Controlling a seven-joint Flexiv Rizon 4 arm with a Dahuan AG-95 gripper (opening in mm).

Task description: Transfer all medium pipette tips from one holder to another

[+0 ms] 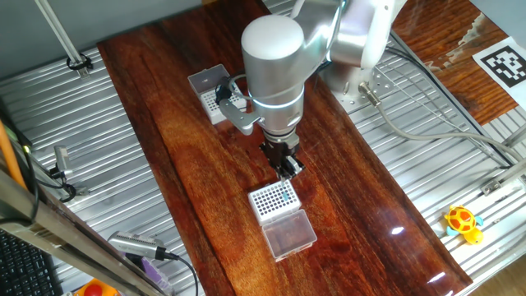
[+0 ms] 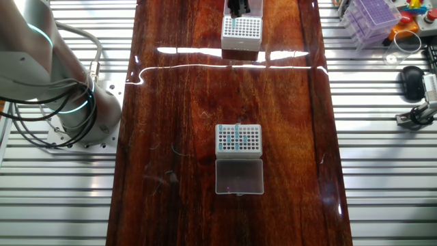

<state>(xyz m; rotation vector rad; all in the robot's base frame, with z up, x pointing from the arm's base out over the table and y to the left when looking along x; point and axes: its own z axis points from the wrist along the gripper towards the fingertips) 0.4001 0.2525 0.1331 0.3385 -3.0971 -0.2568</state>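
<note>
Racks: a white gridded tip rack (image 1: 274,200) is sitting on the dark wooden table (image 1: 181,164), well apart from a second white rack (image 1: 223,100).
Lid: a clear plastic lid (image 1: 289,233) is lying against the first rack.

Teal-blue medium pipette tips (image 2: 235,139) in white rack (image 2: 239,153) w/ dark hole grid, red-brown wood-grain table (image 2: 171,102), yellow toy (image 1: 463,223)

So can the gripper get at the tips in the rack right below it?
Probably yes: the gripper hangs just above the rack, its clear lid lies open, and nothing covers the teal tips.
</note>
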